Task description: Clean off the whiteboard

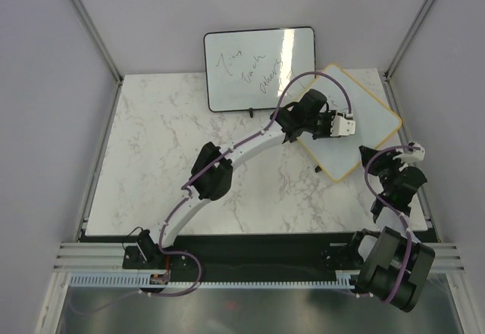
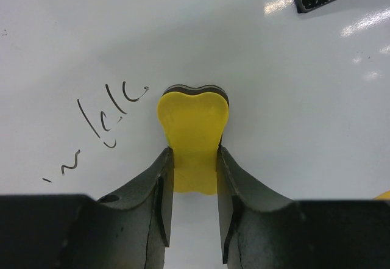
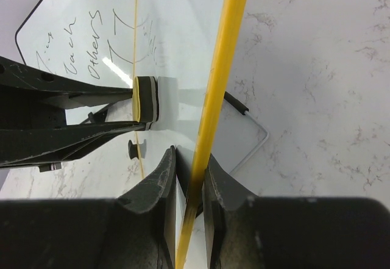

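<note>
Top external view: a rectangular whiteboard with a glossy white face, a tan-yellow frame and rounded corners is turned cornerwise. A white, grey-veined marble-look table runs under it, spreading wide to its left and near side, with only a little to its right. A small black foot shows at its near-left edge.

A black-framed board with rounded corners and dark handwriting stands propped just behind the whiteboard's far-left corner. The white, purple-cabled left arm reaches in from the near left and covers the whiteboard's left corner.

Left wrist view: the left gripper, with dark, matte, curved fingers, stands partly open. It is clamped on a smooth yellow, heart-topped eraser with a thin dark layer at its tip. The eraser meets the whiteboard's face. Thin black handwriting sits just left of the eraser on that face.

Right wrist view: the right gripper is closed tight, pinching the whiteboard's tan-yellow frame at its right-hand edge. That edge is lifted off the table.
</note>
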Controlling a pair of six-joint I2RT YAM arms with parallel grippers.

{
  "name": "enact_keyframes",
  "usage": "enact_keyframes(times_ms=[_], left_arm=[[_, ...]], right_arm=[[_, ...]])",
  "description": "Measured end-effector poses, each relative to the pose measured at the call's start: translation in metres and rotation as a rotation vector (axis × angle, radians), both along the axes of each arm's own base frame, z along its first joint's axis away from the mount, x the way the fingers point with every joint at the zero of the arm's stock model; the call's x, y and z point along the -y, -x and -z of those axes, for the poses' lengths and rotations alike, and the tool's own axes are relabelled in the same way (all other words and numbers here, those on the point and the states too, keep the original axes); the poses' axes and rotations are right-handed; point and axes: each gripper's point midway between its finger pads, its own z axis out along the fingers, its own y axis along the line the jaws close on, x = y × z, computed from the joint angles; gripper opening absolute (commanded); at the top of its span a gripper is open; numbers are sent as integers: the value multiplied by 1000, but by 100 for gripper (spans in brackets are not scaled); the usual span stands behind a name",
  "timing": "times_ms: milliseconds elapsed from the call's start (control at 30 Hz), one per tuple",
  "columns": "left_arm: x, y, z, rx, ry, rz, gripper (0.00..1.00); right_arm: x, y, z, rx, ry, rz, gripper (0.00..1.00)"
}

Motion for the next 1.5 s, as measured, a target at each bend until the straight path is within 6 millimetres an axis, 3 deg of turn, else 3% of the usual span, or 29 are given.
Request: enact_keyframes(times_ms=[467,600,800,1300,1500], left_arm=[[-9,-11,-3,-87,21,-121,2],[-8,-15,-9,-140,66,-167,2],[-5,-27,-29,-170,151,-232,2],[-11,-42,-34,-160,178,-282,2],[-12,-44,-34,-156,179,-293,2]], right_arm=[[-4,-6,2,67,123,-28,0],[-7,4,3,111,170,-12,0],[-9,6,-12,175,218,-10,0],[-9,-13,-26,164,262,-69,0],[-9,-18,-23,150,269,-81,0]])
